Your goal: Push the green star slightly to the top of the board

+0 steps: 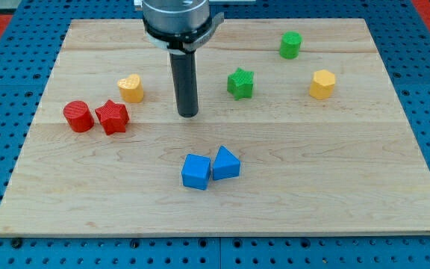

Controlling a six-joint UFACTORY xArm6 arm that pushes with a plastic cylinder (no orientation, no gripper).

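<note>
Tip [188, 114], bare rod, no jaws to open or close, sits left of green star [240, 83], apart. Best swing below star, then nudge gently toward view's top, short stroke, centred.

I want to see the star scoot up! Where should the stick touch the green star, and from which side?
No gripping here, only pushing. My tip stands to the view's left of the green star, a little lower, not touching. It should probably go round to the star's bottom edge, the side facing the view's bottom, meet it at the middle so it doesn't spin, then nudge gently toward the view's top.
</note>
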